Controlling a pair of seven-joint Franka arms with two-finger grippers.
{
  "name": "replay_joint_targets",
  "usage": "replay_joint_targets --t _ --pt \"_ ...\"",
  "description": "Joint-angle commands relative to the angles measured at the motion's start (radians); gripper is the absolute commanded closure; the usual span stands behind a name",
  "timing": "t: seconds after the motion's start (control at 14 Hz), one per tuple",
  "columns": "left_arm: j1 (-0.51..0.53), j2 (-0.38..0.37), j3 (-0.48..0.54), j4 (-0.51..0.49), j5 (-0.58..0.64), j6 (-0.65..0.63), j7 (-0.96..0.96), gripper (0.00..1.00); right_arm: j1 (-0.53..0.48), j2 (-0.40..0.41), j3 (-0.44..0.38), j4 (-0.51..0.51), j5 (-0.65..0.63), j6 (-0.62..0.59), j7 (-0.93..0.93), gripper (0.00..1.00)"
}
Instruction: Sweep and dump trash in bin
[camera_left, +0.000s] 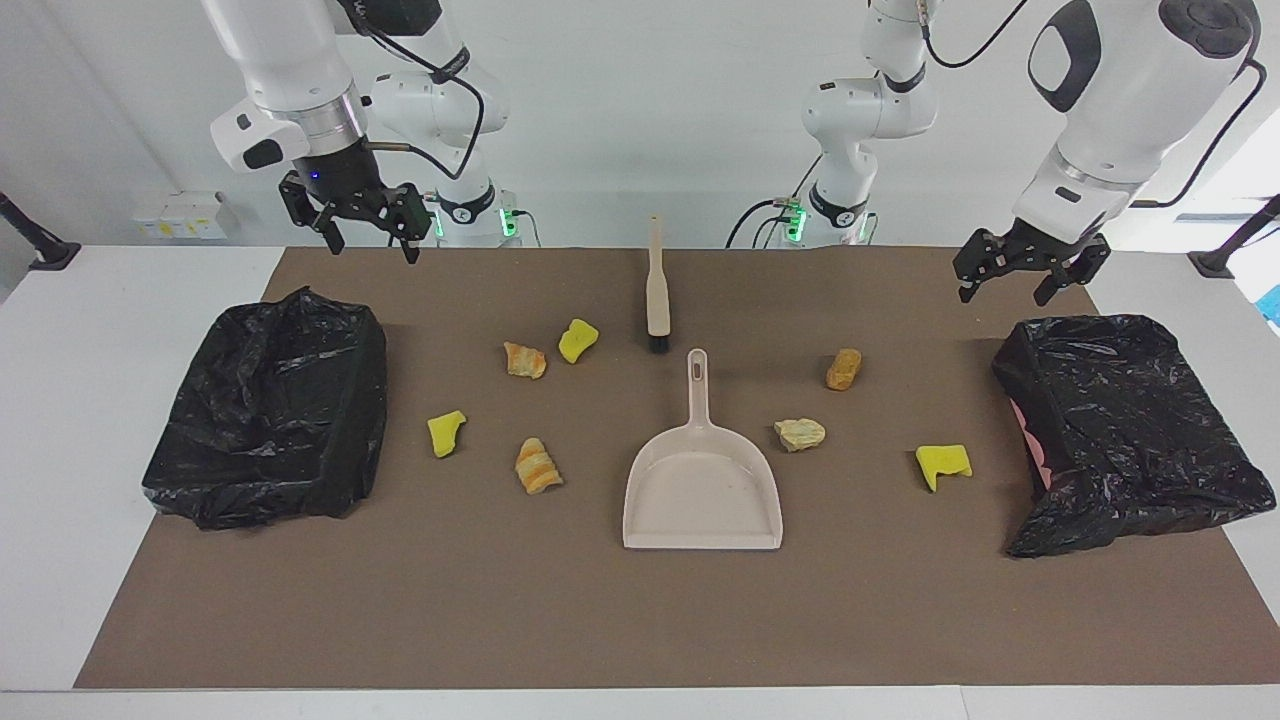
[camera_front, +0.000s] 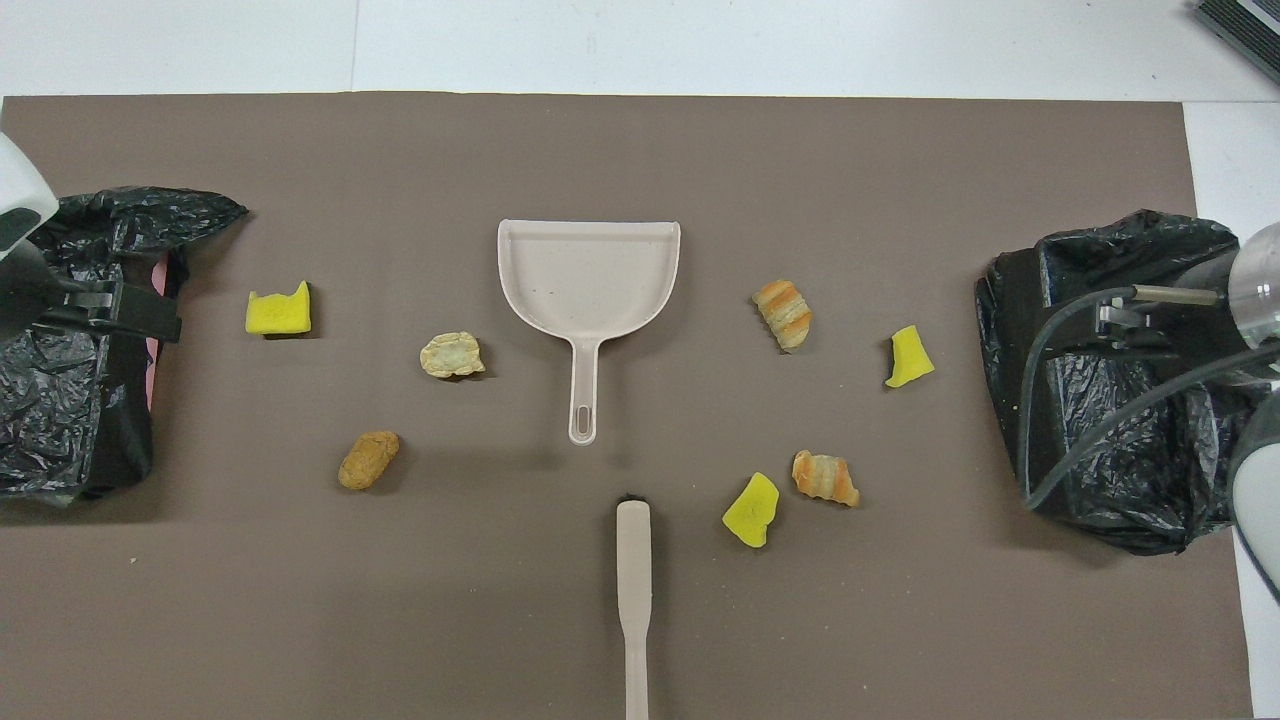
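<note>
Fingers (camera_left: 328, 232) of both arms stand open and empty above the worktop; trash (camera_left: 538, 466) lies unswept around the dustpan (camera_left: 702, 490); next, grasp brush (camera_left: 656, 290) and dustpan.

In the overhead view the brush (camera_front: 633, 560) handle runs off the bottom edge, and both arms hide parts of the black bin bags (camera_front: 1110, 400).

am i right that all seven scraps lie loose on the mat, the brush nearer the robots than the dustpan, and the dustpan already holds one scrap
Not quite. The dustpan holds no scrap: the overhead view shows its tray bare. The seven scraps do lie loose on the mat, and the brush is nearer the robots than the dustpan.
</note>
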Motion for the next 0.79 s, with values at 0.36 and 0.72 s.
replay_joint_targets --t 0.36,0.72 --pt "-0.194 -0.099 0.007 -0.170 0.008 0.067 -0.018 0.00 0.007 0.033 0.021 0.048 0.018 0.020 0.007 0.00" --pt "-0.347 -0.152 0.007 -0.269 -0.007 0.089 -0.144 0.00 0.074 0.168 0.024 0.192 0.003 0.021 0.027 0.00"
